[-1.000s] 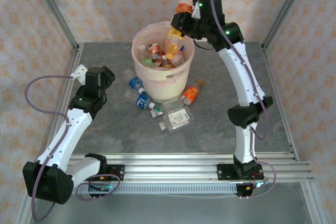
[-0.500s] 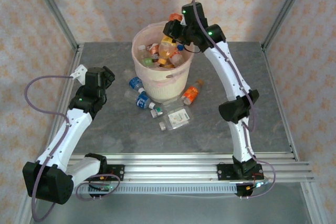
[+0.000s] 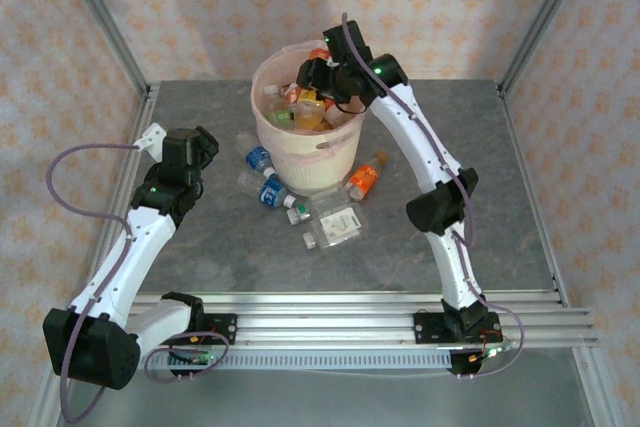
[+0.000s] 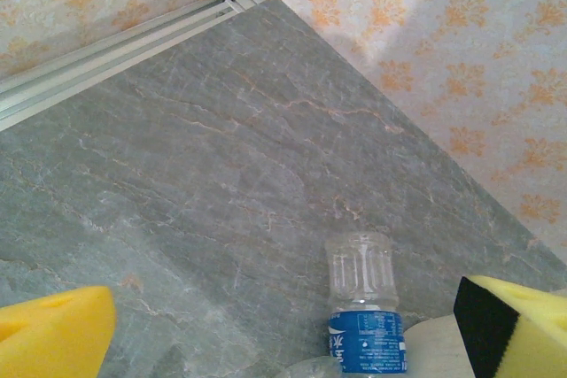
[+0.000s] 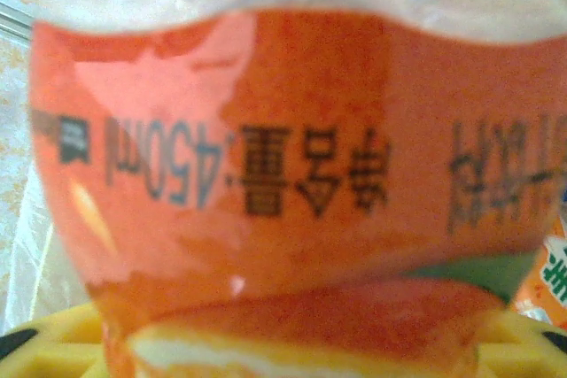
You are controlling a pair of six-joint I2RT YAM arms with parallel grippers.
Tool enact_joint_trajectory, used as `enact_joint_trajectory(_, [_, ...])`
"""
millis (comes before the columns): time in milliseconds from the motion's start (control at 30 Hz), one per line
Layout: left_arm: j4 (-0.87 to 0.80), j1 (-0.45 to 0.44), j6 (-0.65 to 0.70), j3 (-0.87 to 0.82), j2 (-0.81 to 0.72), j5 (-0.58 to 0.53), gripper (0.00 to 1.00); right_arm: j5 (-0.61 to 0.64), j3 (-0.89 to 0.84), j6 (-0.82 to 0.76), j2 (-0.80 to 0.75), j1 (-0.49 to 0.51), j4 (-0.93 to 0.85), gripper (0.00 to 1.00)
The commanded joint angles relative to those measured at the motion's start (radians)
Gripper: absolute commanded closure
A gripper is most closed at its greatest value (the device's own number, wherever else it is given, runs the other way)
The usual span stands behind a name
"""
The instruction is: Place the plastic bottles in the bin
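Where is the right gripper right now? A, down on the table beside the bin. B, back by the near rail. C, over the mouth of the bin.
C: the top view shows the right gripper over the open mouth of the bin, above the bottles inside it.

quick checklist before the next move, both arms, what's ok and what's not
1. Right tool over the bin: ok, it hangs above the bin's mouth.
2. Orange-label bottle released: cannot tell, it sits close against the right tool in the wrist view.
3. Left tool open: ok, its fingers stand wide apart.
4. Left tool has a target: ok, a blue-label bottle lies on the table just ahead of it.
5. All bottles binned: not ok, the blue-label bottle and a clear bottle lie on the table in front of the bin.
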Motion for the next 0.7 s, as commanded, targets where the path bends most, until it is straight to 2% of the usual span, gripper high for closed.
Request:
enact_joint_trajectory(0, [-0.003, 0.011, 0.002, -0.005, -0.021, -0.024, 0.0, 0.078, 0.022, -0.025, -0.008, 0.014, -0.056, 0.35])
enact_joint_trajectory(333, [-0.006, 0.01, 0.0, -0.005, -0.028, -0.026, 0.0, 0.188, 0.025, -0.094, -0.054, 0.013, -0.078, 0.23])
enact_joint_trajectory(667, [-0.005, 0.01, -0.003, -0.005, -0.03, -0.026, 0.0, 0.34, 0.027, -0.169, -0.108, 0.014, -0.1, 0.22])
